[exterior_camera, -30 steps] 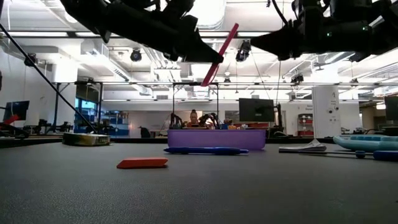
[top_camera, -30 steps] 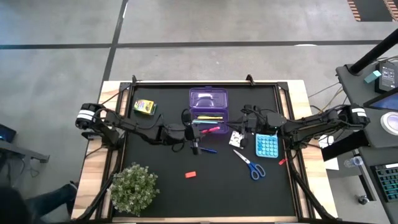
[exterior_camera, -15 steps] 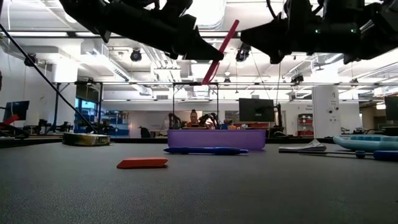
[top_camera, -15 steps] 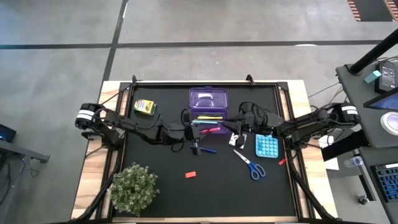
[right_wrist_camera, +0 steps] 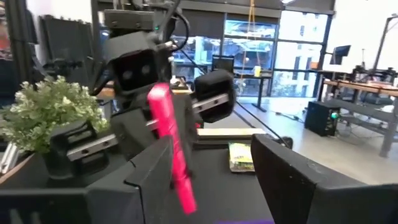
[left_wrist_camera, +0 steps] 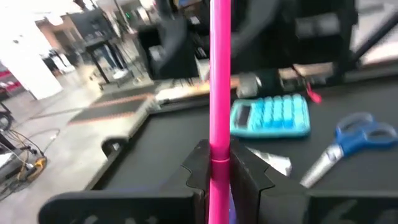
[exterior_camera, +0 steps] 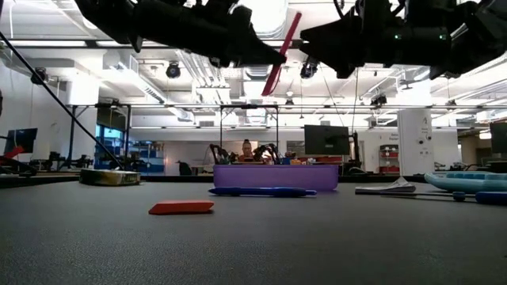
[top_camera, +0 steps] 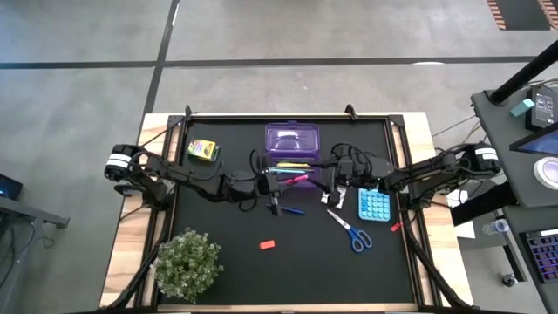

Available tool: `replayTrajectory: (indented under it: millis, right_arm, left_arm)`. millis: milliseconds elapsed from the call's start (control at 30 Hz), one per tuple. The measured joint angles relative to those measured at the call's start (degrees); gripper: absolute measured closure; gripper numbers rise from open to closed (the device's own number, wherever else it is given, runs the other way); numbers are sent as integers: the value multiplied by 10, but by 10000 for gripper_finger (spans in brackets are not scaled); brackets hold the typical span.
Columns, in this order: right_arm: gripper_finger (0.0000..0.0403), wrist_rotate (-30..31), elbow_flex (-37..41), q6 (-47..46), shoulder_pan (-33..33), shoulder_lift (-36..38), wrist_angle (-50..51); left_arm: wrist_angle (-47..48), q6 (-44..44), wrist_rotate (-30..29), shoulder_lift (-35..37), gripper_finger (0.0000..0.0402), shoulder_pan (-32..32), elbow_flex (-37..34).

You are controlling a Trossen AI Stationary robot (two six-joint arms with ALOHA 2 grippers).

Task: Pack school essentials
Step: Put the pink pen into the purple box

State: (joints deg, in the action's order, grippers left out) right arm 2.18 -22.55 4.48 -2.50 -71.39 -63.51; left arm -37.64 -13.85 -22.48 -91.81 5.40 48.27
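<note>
scissors (top_camera: 351,232) right of eraser (top_camera: 268,245)

A potted plant (top_camera: 187,262) sits on the table's (top_camera: 218,279) corner.

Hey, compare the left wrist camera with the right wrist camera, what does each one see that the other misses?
Only the left wrist view shows the light blue calculator, the blue-handled scissors and the left gripper closed on the pink marker's lower end. Only the right wrist view shows the bushy green potted plant, the yellow-green crayon box and the right gripper, its fingers spread wide on either side of the marker. Both show the thin pink marker, held above the black table, and the opposite arm behind it.
</note>
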Motion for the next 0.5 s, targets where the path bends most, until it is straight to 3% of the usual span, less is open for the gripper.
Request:
replayTrajectory:
  millis: [333, 500]
  right_arm:
    - [212, -35, -72, 23, 1, -64, -4]
    - [249, -39, -94, 46, 6, -83, -4]
  left_arm:
    - [-39, 0, -1, 0, 386, -8, 0]
    - [-33, 1, -1, 0, 386, -8, 0]
